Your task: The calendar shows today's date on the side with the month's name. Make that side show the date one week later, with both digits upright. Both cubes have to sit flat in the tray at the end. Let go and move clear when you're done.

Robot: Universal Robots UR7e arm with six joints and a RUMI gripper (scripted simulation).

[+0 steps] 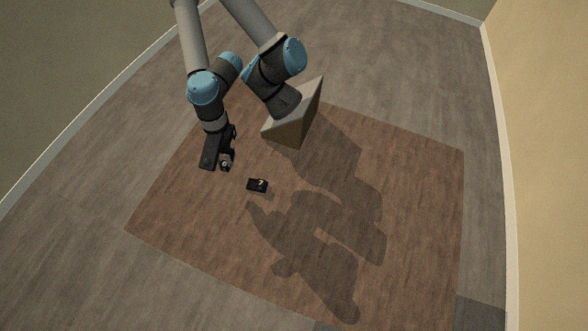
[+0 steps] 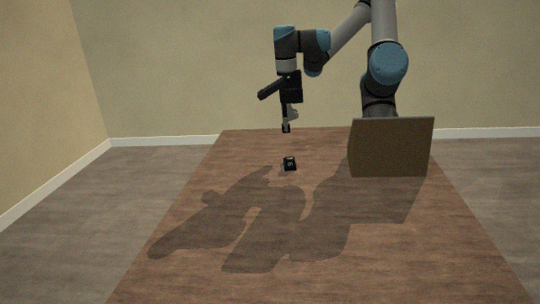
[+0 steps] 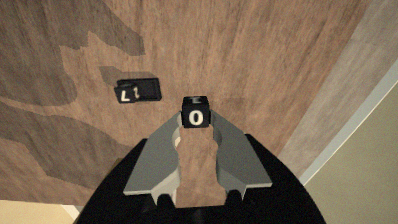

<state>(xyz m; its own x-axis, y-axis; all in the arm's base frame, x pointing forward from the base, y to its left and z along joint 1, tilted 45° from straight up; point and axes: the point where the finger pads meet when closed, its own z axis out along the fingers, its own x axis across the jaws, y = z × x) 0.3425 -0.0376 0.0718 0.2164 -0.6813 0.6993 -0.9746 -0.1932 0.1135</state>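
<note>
My gripper [image 3: 195, 111] is shut on a small black digit cube [image 3: 196, 113] and holds it in the air above the brown mat. The cube's face toward the wrist camera reads 0. The cube also shows at the fingertips in the top view [image 1: 224, 164] and in the exterior view [image 2: 286, 127]. The black calendar tray [image 1: 254, 183] lies on the mat to the right of and below the gripper. One cube sits in it with a 7 on top; the other slot looks empty. In the wrist view the tray [image 3: 139, 90] lies up and left of the held cube. In the exterior view the tray's [image 2: 289, 163] near side shows a 9 or a 6.
The arm's wedge-shaped base block [image 1: 294, 117] stands on the mat's far side, right of the gripper; it also shows in the exterior view [image 2: 390, 145]. The arm casts a large shadow [image 1: 322, 230] across the mat. Walls with white skirting close the room.
</note>
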